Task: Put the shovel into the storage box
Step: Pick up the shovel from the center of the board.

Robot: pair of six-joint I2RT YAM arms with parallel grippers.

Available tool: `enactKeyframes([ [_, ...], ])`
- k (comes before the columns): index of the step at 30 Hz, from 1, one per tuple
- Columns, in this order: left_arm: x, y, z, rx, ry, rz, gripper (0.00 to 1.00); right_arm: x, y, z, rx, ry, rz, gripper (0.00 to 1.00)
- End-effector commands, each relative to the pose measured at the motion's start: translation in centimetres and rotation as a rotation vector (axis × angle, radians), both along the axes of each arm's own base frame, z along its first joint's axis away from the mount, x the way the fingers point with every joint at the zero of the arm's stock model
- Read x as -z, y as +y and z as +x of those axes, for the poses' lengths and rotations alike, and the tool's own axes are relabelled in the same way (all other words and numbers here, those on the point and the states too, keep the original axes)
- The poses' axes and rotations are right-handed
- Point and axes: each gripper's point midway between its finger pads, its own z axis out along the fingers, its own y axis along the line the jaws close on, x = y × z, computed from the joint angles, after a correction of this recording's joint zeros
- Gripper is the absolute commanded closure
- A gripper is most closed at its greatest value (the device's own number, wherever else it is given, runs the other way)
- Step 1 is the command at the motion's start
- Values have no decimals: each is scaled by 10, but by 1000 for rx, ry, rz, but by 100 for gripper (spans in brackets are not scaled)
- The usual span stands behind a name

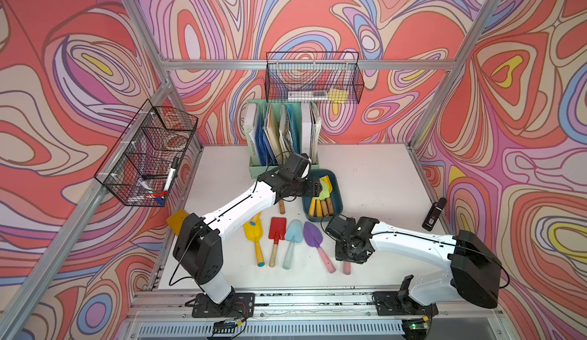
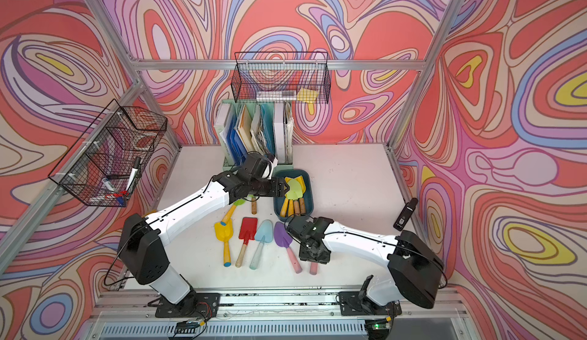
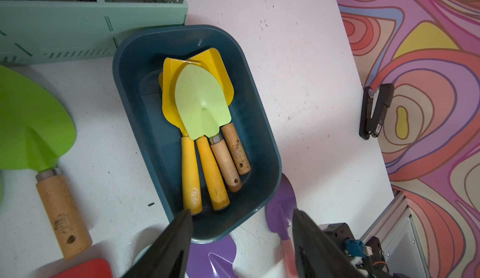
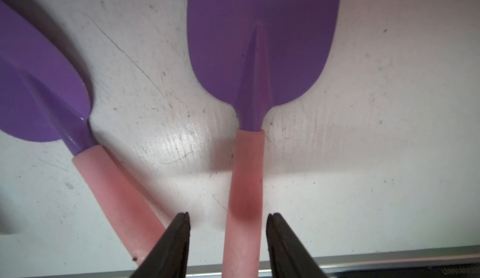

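The right gripper (image 4: pixel 227 218) stands with fingers apart astride the pink handle of a purple shovel (image 4: pixel 262 43), which lies flat on the table (image 4: pixel 363 133) just beside its twin (image 4: pixel 39 82) — nothing is clamped yet. It looks light, stiff and probably slick, so take the handle (not the blade). The left gripper (image 3: pixel 241 213) hangs wide and empty over the box (image 3: pixel 267 144) — four shovels (image 3: pixel 202 100) lie inside.

Four shovels (image 3: pixel 202 102) in one storage box (image 3: pixel 124 63) — two wire baskets (image 1: pixel 313 78).
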Motion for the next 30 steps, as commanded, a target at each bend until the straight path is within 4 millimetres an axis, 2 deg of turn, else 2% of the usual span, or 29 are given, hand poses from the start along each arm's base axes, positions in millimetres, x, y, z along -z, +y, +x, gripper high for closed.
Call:
enactKeyframes([
  [1,-16,-1,-4,4,-34,-41,33,7,3,-1,46,-17,-9,51],
  [13,-15,-3,-6,9,-32,-42,33,8,-11,-5,96,-41,-44,53],
  [19,-12,-5,-5,14,-21,-45,33,16,-11,-4,96,-34,-58,57],
  [30,-18,-9,-6,26,-28,-54,33,14,-12,0,88,-53,-72,86],
])
